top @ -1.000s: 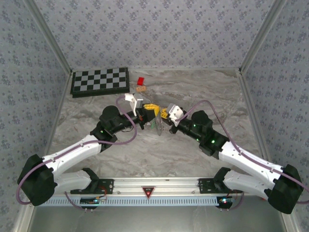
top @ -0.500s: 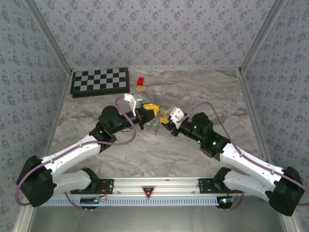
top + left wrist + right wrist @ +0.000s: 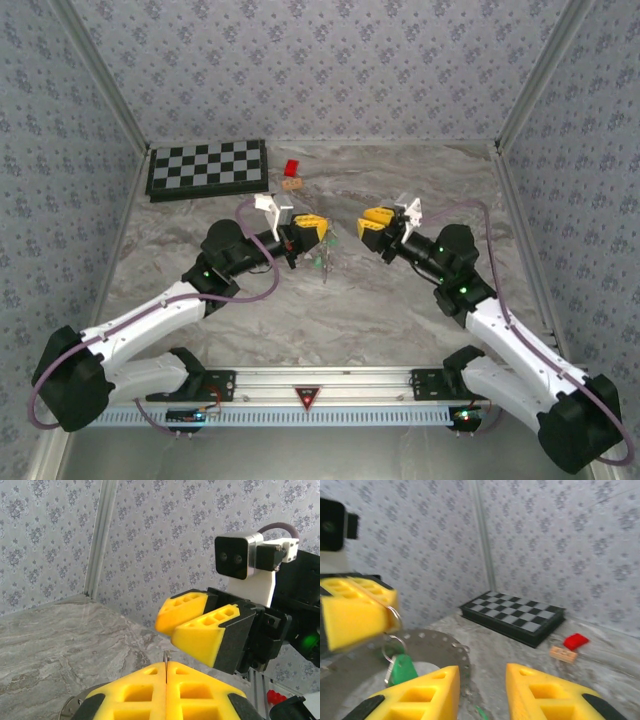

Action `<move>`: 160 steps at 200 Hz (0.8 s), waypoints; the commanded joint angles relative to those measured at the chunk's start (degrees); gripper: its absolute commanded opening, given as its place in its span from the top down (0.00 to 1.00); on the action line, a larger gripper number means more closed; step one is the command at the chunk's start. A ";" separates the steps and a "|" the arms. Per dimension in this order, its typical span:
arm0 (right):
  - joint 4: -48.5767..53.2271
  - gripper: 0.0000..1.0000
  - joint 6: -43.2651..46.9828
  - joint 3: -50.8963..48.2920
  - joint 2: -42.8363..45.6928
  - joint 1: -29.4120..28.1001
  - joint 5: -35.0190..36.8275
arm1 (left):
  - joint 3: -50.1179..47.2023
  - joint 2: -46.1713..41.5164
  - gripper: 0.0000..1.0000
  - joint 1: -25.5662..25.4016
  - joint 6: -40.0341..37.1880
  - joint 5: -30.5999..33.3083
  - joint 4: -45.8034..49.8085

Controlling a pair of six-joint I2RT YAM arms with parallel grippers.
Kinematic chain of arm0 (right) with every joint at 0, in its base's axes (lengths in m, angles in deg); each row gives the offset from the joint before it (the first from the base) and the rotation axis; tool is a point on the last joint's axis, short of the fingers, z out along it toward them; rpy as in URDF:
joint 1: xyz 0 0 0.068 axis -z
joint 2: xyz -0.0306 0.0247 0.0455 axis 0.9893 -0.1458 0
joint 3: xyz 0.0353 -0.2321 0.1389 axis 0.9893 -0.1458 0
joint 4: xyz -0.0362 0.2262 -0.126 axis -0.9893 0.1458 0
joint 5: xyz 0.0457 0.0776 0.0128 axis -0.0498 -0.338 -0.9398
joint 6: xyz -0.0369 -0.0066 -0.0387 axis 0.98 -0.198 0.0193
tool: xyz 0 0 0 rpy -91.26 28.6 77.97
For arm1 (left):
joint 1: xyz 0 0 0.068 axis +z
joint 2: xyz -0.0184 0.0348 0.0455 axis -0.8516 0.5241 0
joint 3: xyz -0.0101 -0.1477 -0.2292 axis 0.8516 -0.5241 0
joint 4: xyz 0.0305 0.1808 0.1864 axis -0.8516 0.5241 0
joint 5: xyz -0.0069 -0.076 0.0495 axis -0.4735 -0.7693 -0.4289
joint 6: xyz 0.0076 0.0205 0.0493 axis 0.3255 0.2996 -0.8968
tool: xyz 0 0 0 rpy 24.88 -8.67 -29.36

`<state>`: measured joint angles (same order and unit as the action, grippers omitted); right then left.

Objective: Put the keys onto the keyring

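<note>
Pinching the keyring (image 3: 445, 647) tight, left gripper (image 3: 318, 231) is dangling a green key (image 3: 402, 669). Right gripper (image 3: 368, 227) is hovering to its right, jaws apart.

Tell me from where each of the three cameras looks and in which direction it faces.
Top external: high behind the robot, looking down at the grey marble table; left arm, right arm, left gripper, right gripper show.
Left wrist: on the left arm, facing the right gripper; own shut yellow fingers at bottom.
Right wrist: on the right arm, facing the left gripper, large grey metal ring, green-headed key; own parted fingers below.
Shared: top external and right wrist both show the black-and-white chessboard and small red block.
</note>
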<state>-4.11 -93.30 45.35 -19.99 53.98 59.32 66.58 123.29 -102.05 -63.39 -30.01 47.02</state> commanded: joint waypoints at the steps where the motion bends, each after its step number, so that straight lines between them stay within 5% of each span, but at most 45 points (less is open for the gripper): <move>1: -9.77 0.69 -10.35 2.32 -3.17 0.26 -7.93 | 2.64 -0.41 1.00 -0.12 -0.05 -0.49 -2.26; 53: -24.43 0.70 -20.45 3.02 -11.22 -0.28 -12.36 | 2.90 -0.56 1.00 -0.04 -0.23 -0.62 -1.70; 160: -22.71 0.71 -18.04 3.79 -14.26 -3.81 -12.47 | 3.35 -0.47 1.00 -0.11 -0.14 -0.62 -1.74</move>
<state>-25.86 -111.97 48.20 -33.74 50.44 46.84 67.06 123.35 -102.03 -63.39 -30.01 47.40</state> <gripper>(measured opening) 0.288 0.060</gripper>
